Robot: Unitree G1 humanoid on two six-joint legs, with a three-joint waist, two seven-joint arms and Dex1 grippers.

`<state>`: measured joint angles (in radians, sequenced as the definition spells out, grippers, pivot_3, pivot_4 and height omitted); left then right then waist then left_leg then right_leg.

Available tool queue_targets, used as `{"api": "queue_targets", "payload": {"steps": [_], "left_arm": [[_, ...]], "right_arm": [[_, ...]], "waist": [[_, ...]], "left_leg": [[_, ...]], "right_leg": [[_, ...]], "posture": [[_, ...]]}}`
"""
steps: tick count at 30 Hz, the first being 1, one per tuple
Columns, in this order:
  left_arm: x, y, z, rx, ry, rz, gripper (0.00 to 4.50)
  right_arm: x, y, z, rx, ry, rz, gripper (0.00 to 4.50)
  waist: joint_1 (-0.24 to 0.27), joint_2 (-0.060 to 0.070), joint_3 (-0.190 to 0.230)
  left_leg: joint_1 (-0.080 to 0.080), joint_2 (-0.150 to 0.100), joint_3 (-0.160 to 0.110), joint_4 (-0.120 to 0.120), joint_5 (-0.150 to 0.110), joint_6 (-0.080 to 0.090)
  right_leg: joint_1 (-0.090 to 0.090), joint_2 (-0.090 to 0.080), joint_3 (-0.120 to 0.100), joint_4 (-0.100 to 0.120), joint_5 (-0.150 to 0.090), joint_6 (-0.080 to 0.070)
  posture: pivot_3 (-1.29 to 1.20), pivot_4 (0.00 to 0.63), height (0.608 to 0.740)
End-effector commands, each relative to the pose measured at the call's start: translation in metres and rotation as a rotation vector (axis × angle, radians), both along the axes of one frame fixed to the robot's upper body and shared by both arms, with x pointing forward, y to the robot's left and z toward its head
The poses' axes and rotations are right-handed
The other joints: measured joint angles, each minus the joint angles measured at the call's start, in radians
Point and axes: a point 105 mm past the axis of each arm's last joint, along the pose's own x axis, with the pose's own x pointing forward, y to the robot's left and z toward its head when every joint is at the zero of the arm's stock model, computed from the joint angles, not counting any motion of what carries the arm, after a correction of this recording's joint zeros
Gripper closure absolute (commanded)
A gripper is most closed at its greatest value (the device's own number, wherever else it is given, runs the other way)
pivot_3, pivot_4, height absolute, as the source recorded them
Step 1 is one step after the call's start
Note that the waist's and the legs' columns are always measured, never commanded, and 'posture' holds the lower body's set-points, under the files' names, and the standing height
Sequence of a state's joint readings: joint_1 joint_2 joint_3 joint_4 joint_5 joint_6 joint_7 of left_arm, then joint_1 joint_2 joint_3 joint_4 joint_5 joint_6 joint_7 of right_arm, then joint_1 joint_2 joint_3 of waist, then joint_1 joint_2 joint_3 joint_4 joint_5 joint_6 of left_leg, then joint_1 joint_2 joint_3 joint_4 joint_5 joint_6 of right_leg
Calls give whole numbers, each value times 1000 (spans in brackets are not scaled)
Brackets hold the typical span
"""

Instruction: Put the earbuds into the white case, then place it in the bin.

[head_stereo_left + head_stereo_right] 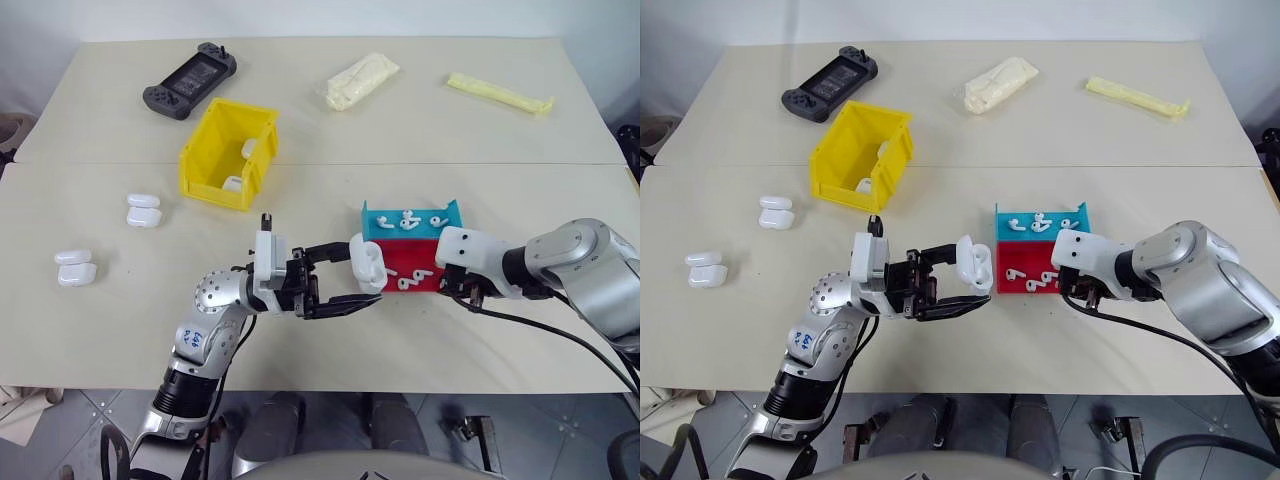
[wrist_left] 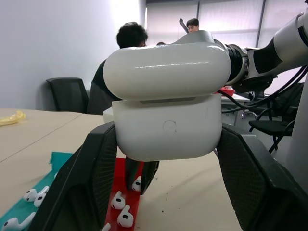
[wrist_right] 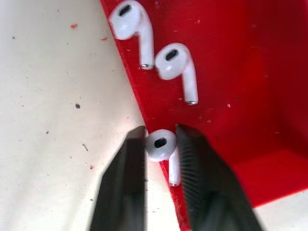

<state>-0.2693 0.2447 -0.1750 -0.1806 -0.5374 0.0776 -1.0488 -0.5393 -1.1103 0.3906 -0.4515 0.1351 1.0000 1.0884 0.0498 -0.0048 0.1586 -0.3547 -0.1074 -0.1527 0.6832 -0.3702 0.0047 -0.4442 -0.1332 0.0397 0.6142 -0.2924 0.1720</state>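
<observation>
While the open white case point(image 1: 367, 262) is clamped by the left gripper point(image 1: 345, 278), an earbud point(image 3: 161, 146) is pinched by the right gripper point(image 3: 161, 144) at the red tray point(image 3: 231, 72) edge, stem toward the wrist.

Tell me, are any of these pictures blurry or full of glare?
Right wrist view: the claw fingers are soft-edged, the earbud between them fairly sharp. Left wrist view: the case is crisp with a glossy highlight, the people behind blurred. Head views: even light, soft shadows on the table.

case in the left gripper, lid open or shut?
Open. The white case, clamped in the left gripper, has its lid hinged up, with a gap showing between lid and body.
</observation>
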Motion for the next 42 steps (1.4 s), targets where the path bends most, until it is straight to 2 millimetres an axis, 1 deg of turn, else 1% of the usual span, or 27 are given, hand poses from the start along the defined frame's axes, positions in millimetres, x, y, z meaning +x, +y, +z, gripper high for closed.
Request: {"api": "queue_targets", "payload": {"steps": [1, 6, 8, 10, 11, 14, 15, 16, 17, 19, 21, 23, 25, 27, 28, 30, 32, 36, 39, 42], "left_arm": [[-2, 1, 9, -10, -49, 3, 1742], [-2, 3, 8, -5, -46, 2, 1742], [-2, 4, 7, -4, -46, -3, 1742], [-1, 4, 8, -13, -50, -8, 1742], [-2, 5, 8, -16, -52, -14, 1742], [-7, 5, 6, -23, -60, -62, 1742], [-6, 4, 8, -48, -60, -72, 1742], [-4, 3, 9, -70, -57, -79, 1742], [-4, 3, 9, -72, -47, -87, 1742], [-2, 1, 8, -66, -39, -111, 1742], [-2, 2, 8, -66, -43, -127, 1742], [2, 4, 10, -99, -21, -115, 1742], [2, 5, 11, -112, -19, -127, 1742], [2, 0, 11, -107, -23, -146, 1742], [2, 0, 11, -104, -26, -153, 1742], [1, 2, 12, -100, -30, -157, 1742], [2, 2, 13, -97, -32, -161, 1742], [5, 2, 13, -67, -34, -157, 1742], [10, 3, 13, -50, -31, -136, 1742], [9, 4, 12, -38, -24, -149, 1742]], "right_arm": [[3, 3, 2, -3, -25, 13, 4045], [3, 6, 8, 10, -43, 22, 4045], [-2, 12, 20, 69, -45, 55, 4045], [-6, 12, 31, 113, -48, 58, 4045], [-7, 10, 34, 123, -54, 47, 4045], [-9, -9, 43, 128, -77, -16, 4045], [-8, -13, 48, 173, -103, -29, 4045], [-10, -11, 54, 233, -131, -5, 4045], [-12, -5, 58, 299, -160, 23, 4045], [-18, 13, 68, 493, -228, 97, 4045], [-25, 27, 75, 631, -299, 146, 4045], [-26, 37, 80, 772, -349, 135, 4045], [-30, 47, 85, 903, -358, 121, 4045], [-37, 54, 95, 1069, -424, 137, 4045], [-41, 55, 94, 1124, -410, 130, 4045], [-48, 59, 93, 1181, -382, 124, 4045], [-50, 60, 97, 1229, -409, 117, 4045], [-59, 68, 112, 1460, -434, 126, 4045], [-65, 74, 112, 1511, -409, 129, 4045], [-70, 81, 109, 1535, -365, 138, 4045]], "waist": [[-1, 0, 0], [-1, 0, 0], [-1, 0, 0], [1, 0, 0], [1, 0, 0], [6, 0, 0], [8, 0, 0], [9, 0, 0], [8, -1, 1], [4, -2, 1], [0, -3, 1], [-3, -3, 1], [-3, -3, 1], [-2, -4, 1], [2, -3, 1], [4, -3, 1], [0, -3, 1], [-9, -3, 1], [-20, -3, 1], [-26, -3, 1]], "left_leg": [[0, 0, 0, 0, 0, 0], [0, 0, 0, 0, 0, 0], [0, 0, 0, 0, 0, 0], [0, 0, 0, 0, 0, 0], [0, 0, 0, 0, 0, 0], [0, 0, 0, 0, 0, 0], [-1, 0, -1, 0, 0, 0], [-1, 0, -1, 0, 0, 1], [-1, 0, -1, 0, 0, 1], [-1, 0, -1, 0, 0, 1], [0, 1, 0, 0, 0, 0], [0, 1, 0, -1, 0, 0], [0, 1, 0, 0, 0, 0], [0, 1, -1, 0, 0, 0], [0, 1, -1, 0, 0, 0], [0, 0, -2, 0, 0, 0], [0, -1, -1, 0, 0, 0], [1, 1, -2, 0, 0, -1], [1, 1, -2, 0, 1, -2], [1, 1, -2, 0, 0, -1]], "right_leg": [[0, 0, 0, 0, 0, 0], [0, 0, 0, 0, 0, 0], [0, 0, 0, 0, 0, 0], [0, 0, 0, 0, 0, 0], [0, 0, 0, 0, 0, 0], [0, 0, 0, -1, 0, 0], [0, 0, -1, -1, 0, 0], [0, 0, -1, -2, 0, 0], [1, -1, -1, -2, 0, 0], [1, 0, -1, -2, 1, 0], [0, 1, -1, -1, 1, 0], [0, 1, -1, -1, 1, 0], [0, 1, 0, 0, 1, 0], [0, 1, 0, 0, 1, 0], [1, 1, -1, -1, 1, 0], [1, 0, -1, 0, 1, 0], [1, -1, -1, 0, 1, 0], [1, 2, -1, 0, 1, 0], [0, 1, -1, 2, 1, 0], [0, 1, -1, 4, 1, 0]], "posture": [[0, 150, 740], [0, 150, 740], [0, 150, 740], [0, 150, 740], [0, 150, 740], [0, 150, 740], [0, 150, 740], [0, 150, 740], [0, 150, 740], [0, 150, 740], [0, 150, 740], [0, 150, 740], [0, 150, 740], [0, 150, 740], [0, 150, 740], [0, 150, 740], [0, 150, 740], [0, 150, 740], [0, 150, 740], [0, 150, 740]]}}
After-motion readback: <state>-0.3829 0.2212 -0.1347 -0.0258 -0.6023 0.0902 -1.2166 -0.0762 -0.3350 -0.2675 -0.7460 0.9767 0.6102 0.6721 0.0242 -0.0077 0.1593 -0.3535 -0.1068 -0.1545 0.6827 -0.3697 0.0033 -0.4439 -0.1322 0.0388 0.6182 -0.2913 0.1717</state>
